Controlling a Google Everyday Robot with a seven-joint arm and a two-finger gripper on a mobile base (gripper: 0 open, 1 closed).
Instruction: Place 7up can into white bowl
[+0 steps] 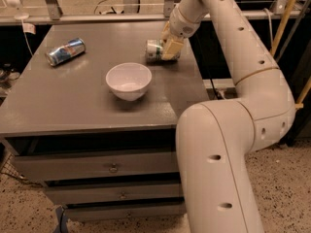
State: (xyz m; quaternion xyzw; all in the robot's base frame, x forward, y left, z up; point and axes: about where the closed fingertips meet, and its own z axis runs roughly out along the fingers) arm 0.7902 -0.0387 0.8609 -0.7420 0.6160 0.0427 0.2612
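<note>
The 7up can (154, 50) lies on its side near the back right of the grey table (73, 101), silver with a green and white label. My gripper (169, 46) is low over the can's right end, its fingers on either side of it. The white bowl (128, 81) stands upright in the middle of the table, to the front left of the can, and nothing is in it.
A blue and silver can (65, 51) lies on its side at the back left. The table has drawers below its front edge (112, 166). My arm's large white links (218, 144) stand at the table's right side. A metal rail (87, 18) runs behind.
</note>
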